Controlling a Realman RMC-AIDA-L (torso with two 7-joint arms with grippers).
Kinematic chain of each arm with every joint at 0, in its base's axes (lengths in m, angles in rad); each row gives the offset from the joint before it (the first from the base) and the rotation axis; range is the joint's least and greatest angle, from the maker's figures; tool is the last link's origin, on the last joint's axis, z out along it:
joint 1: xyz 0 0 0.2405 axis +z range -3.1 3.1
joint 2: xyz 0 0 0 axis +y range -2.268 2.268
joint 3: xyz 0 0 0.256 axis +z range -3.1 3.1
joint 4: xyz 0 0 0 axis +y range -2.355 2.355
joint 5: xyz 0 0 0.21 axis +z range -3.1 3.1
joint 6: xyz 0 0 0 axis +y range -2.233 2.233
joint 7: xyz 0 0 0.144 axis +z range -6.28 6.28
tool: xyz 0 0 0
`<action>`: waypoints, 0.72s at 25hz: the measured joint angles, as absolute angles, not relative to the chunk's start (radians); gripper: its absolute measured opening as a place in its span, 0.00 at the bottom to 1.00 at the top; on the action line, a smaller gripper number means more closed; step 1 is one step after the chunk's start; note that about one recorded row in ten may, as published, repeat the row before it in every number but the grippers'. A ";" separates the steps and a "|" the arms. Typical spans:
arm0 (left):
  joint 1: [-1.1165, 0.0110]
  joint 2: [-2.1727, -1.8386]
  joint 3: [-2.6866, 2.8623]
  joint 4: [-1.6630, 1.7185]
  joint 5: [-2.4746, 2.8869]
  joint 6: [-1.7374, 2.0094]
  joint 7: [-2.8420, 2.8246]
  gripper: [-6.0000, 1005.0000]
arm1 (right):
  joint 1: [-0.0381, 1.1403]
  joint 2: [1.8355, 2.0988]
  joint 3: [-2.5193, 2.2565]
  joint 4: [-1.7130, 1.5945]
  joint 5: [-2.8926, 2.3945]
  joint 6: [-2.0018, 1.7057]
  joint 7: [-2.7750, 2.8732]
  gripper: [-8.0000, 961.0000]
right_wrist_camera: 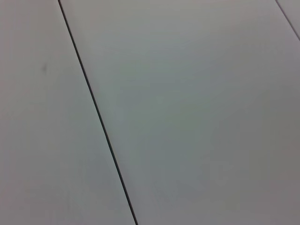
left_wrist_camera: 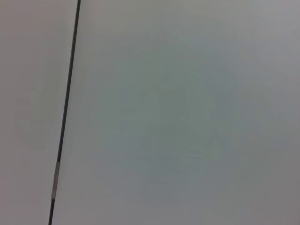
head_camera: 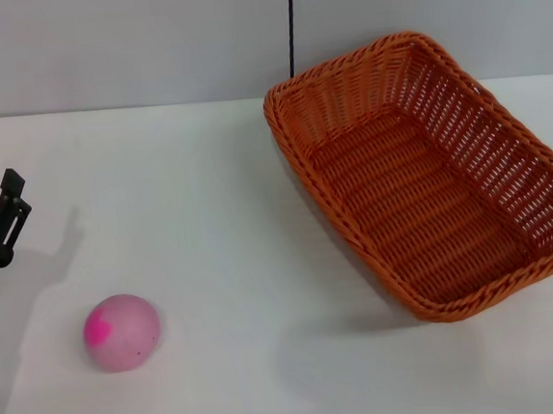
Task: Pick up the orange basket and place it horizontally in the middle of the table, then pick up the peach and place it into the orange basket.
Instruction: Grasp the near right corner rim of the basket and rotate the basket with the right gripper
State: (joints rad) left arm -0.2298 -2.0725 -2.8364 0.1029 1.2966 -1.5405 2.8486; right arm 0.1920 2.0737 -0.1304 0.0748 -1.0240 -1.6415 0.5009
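Observation:
The orange basket (head_camera: 438,173) lies on the right half of the white table (head_camera: 211,232), turned at a slant with one corner toward the back wall, and it holds nothing. The peach (head_camera: 121,332), pale pink with a magenta blotch, rests at the front left of the table. My left gripper (head_camera: 2,226) shows at the far left edge of the head view, raised behind and to the left of the peach, apart from it. My right gripper is out of view. Both wrist views show only plain grey wall panels.
A grey wall (head_camera: 146,44) with a thin dark vertical seam (head_camera: 291,22) stands behind the table's back edge. Bare white tabletop lies between the peach and the basket.

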 joint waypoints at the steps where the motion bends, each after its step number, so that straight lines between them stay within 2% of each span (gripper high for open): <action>1: -0.230 -2.072 -2.836 0.103 1.297 -1.540 2.849 0.83 | 0.192 2.074 -0.130 0.075 -1.024 -1.642 0.501 0.60; 18: -0.193 -2.067 -2.840 0.079 1.295 -1.612 2.847 0.82 | 0.168 2.073 -0.252 -0.020 -1.037 -1.672 0.580 0.60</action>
State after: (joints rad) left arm -0.1925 -2.0672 -2.8396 0.0790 1.2947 -1.6122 2.8473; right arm 0.1677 2.0730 -0.2523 -0.0199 -1.0371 -1.6716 0.5800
